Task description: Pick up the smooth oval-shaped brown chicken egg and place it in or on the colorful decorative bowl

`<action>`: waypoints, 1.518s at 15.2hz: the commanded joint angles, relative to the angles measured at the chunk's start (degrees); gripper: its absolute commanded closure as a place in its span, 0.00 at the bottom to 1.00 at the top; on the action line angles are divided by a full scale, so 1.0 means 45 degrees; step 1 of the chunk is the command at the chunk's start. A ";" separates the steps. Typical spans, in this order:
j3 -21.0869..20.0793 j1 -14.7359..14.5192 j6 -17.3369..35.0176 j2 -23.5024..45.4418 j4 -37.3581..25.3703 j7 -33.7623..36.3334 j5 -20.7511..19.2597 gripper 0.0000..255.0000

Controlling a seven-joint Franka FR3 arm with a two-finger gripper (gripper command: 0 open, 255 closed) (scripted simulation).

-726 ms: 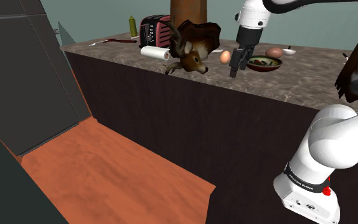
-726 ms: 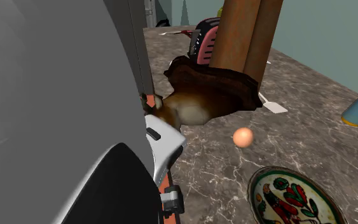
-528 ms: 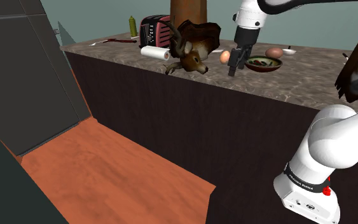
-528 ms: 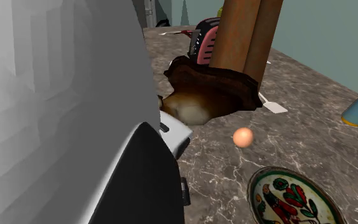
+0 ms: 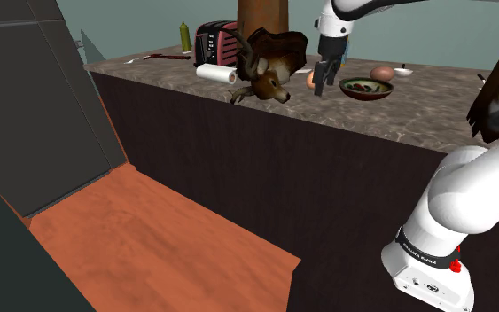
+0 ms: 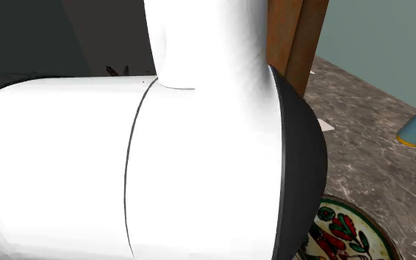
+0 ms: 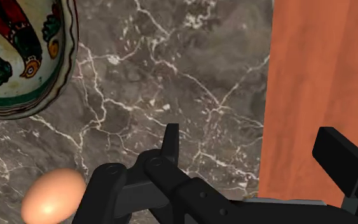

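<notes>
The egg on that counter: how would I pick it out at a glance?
Find the long dark marble counter and, on it, the brown mounted deer head. Between that and the colourfully painted bowl lies the small smooth orange-brown egg, plain and oval, unlike its patterned and antlered neighbours.

Orange-brown egg (image 7: 52, 196) lies on the marbled counter (image 7: 171, 76), near the empty painted bowl (image 7: 18, 63)

The veined grey-brown counter (image 5: 398, 115) bears an egg (image 7: 53, 194), a painted bowl (image 7: 25, 70) — also a deer head (image 5: 269, 75) and white roll (image 5: 216, 74).
</notes>
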State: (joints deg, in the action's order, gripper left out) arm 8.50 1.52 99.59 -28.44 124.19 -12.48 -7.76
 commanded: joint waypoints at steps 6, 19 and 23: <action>0.0869 0.0328 0.0201 0.3190 -0.2829 -0.1459 -0.0661 0.00; 0.1826 0.1108 0.0160 0.8009 -0.7663 -0.3584 -0.0771 0.00; 0.1870 0.1172 0.0839 0.8006 -0.6992 -0.3558 -0.0787 0.00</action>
State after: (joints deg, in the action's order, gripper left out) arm 16.88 6.71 102.58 7.39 91.73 -28.46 -11.30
